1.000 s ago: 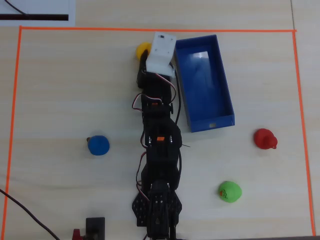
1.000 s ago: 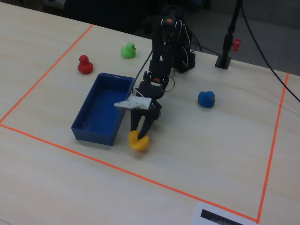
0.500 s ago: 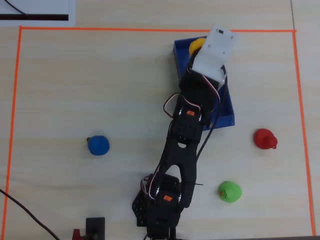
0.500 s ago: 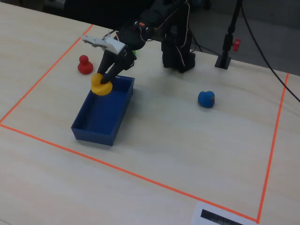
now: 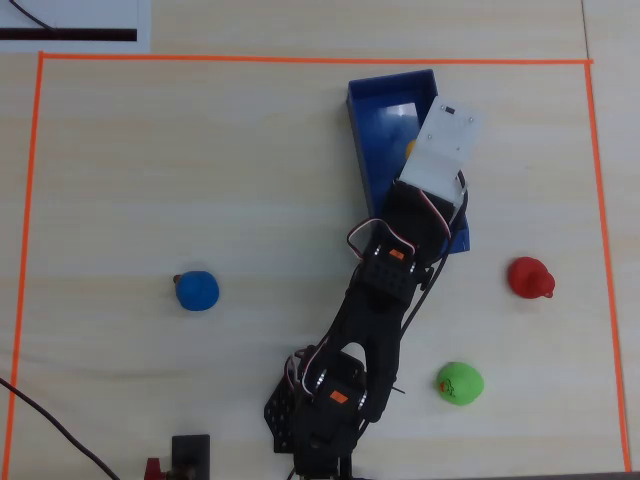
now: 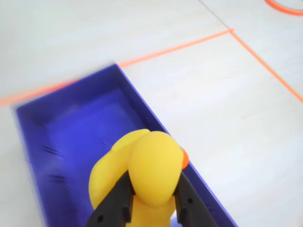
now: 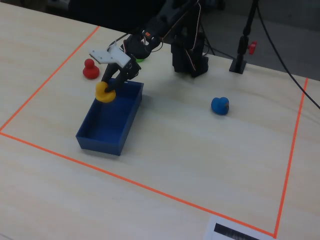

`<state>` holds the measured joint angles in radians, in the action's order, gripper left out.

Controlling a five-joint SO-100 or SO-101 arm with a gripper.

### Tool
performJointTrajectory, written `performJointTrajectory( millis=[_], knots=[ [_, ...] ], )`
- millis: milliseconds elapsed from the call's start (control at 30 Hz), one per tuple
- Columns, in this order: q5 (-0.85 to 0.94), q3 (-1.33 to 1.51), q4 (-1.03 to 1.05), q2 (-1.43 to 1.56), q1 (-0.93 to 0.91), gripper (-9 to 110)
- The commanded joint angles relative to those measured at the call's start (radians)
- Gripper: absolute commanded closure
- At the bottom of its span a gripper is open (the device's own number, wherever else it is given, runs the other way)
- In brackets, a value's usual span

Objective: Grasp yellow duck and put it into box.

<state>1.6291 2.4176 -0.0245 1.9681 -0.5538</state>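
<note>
Though nearly hidden overhead, yellow duck in wrist view, clamped by tool, seemingly above box.

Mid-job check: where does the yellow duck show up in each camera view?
Overhead view: yellow duck is a sliver beside the white wrist housing, over the box.
Wrist view: bottom centre, in the end effector.
Fixed view: left of centre.
Shared landmark: the box.

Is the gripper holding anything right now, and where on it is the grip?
Yes: the gripper is shut on the yellow duck, its two fingers pinching the duck's neck from either side, held above the blue box.
</note>
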Motion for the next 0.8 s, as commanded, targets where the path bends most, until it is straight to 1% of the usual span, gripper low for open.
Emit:
performJointTrajectory(
  millis=[0,67,200,233,267,367,433,467,500,567,600,700,767],
  knots=[
    [0.048,-0.002,-0.023,-0.002,-0.021,101],
    [0.058,0.011,-0.023,-0.005,-0.028,98],
    [0.071,0.037,-0.028,-0.006,-0.035,83],
    [0.071,0.043,-0.034,-0.006,-0.035,76],
    [0.069,0.048,-0.044,-0.006,-0.034,74],
    [0.054,0.049,-0.063,-0.005,-0.026,70],
    [0.014,0.049,-0.098,-0.002,-0.014,72],
    [-0.018,0.043,-0.109,0.006,-0.003,75],
    [-0.077,0.038,-0.13,0.023,0.015,81],
    [-0.207,0.005,-0.107,0.089,0.063,96],
    [-0.275,-0.037,-0.026,0.135,0.091,101],
    [-0.474,-0.232,0.37,0.272,0.195,101],
    [-0.531,-0.316,0.623,0.362,0.295,101]
  ],
)
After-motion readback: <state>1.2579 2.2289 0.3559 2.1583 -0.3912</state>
